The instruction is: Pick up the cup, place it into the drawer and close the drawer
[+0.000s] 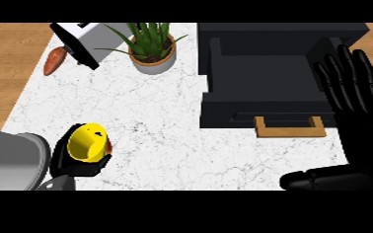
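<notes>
One round yellow cup (87,141), grasped in curled fingers of left hand (71,168), white marble counter (160,111) near-left; right hand (354,118) fingers released, upright, at open black drawer (262,74).

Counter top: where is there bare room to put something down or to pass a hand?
Widest bare patch of the counter: the middle, between the potted plant, the drawer and the left hand holding the yellow cup. Another strip lies below the drawer's handle. Crowded: the upper left, with the white appliance, orange vegetable and plant.
</notes>
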